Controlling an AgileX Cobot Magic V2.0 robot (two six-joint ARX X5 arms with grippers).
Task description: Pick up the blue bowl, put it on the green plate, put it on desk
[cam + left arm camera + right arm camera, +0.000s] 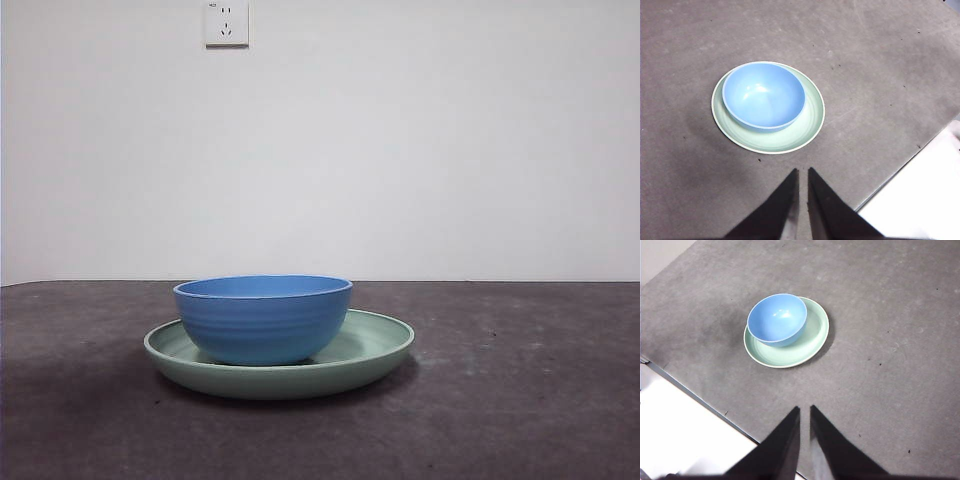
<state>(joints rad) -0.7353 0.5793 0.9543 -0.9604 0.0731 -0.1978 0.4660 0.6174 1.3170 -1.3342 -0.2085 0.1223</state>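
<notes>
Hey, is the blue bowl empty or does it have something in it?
Empty. Both wrist views look down into the blue bowl and show only its bare blue inside. It stands upright on the green plate.

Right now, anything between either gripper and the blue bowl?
Nothing visible. The blue bowl sits in the green plate, off-centre, on the desk. In both wrist views only bare desk lies between the left gripper or right gripper and the bowl. Both hang clear, jaws nearly closed and holding nothing.
</notes>
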